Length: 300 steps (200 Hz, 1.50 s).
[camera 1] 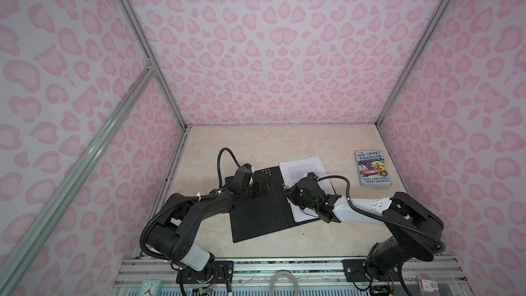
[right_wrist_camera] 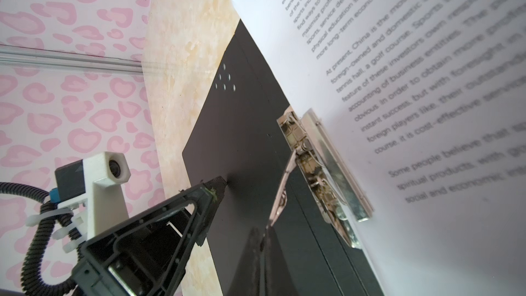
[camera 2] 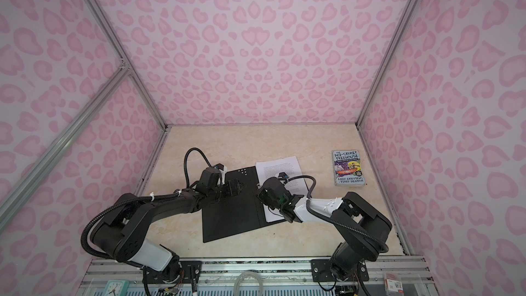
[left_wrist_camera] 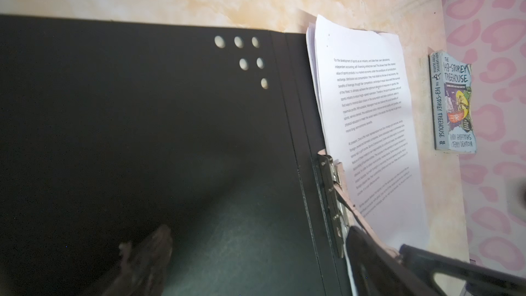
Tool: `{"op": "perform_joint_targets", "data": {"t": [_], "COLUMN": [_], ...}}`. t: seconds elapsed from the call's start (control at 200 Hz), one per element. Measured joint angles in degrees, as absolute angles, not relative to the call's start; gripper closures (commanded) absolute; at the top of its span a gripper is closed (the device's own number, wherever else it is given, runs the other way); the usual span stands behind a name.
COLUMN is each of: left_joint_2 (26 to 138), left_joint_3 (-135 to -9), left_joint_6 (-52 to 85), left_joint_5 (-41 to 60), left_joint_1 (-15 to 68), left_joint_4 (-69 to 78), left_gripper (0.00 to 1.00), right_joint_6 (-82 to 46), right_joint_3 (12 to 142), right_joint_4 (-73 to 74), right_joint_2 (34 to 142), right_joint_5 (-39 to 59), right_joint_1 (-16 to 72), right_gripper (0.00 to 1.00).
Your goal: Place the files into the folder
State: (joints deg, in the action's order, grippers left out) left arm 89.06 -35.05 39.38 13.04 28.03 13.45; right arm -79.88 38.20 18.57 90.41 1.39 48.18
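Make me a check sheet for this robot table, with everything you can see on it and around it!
Surface: beige marbled tabletop, no spills seen.
Job's things: thin folder lies open, black inside up; white printed paper sheets lie on its right half, beside the silver metal spine clip.
Clutter: colourful paperback book, far right, apart from the folder.
End effectors: left end effector open, one fingertip touching the folder's left flap; right end effector shut on the raised clip lever.
Cables: black ribbed cables loop from both wrists; the right one arcs over the sheets.
Surroundings: pink leopard-print walls, aluminium frame.
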Motion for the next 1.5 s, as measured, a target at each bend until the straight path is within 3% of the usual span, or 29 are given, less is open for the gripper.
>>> {"op": "perform_joint_targets", "data": {"t": [0.76, 1.22, 1.5], "left_joint_2": [89.8, 90.7, 92.0], "left_joint_3": [-35.5, -35.8, -36.4], "left_joint_6": [39.4, 39.9, 40.0], "left_joint_5": [13.1, 13.0, 12.7], "left_joint_1": [27.3, 26.2, 26.1], "left_joint_4": [13.4, 14.6, 15.4], "left_gripper": [0.03, 0.03, 0.03], "right_joint_6": [-79.6, -70.1, -64.8], "right_joint_3": [31.8, 27.6, 33.5], "right_joint_4": [24.0, 21.7, 21.3], "right_joint_2": [89.0, 89.6, 88.7], "right_joint_5": [1.4, -0.6, 3.4], "right_joint_1": [48.6, 48.4, 48.5], "right_gripper": [1.00, 1.00, 1.00]}}
